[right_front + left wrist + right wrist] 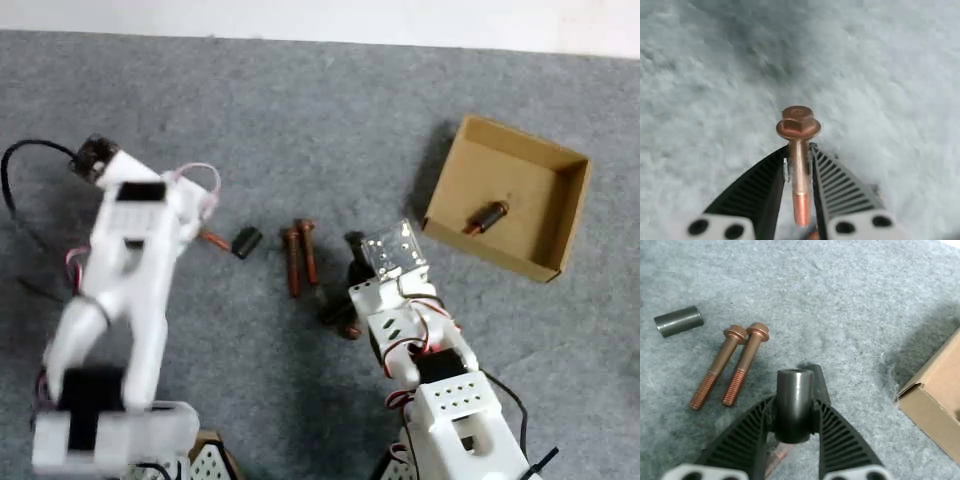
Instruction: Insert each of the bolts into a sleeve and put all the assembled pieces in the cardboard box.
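The left gripper (799, 152), well away from the brown cardboard box (568, 215), is clamped on the shank of a copper-coloured hex-flange bolt (800, 172). The right gripper (794, 407), nearer the box, pinches a dark cylindrical metal sleeve (794, 390) around its wall. Both parts look rigid, light and slick, so they may twist between the pads. A mid-length hold that leaves the thread and bore clear seems best.

The cardboard box (935, 400) is cut by the edge — a loose sleeve (821, 385) lies partly behind the gripped sleeve (794, 405).
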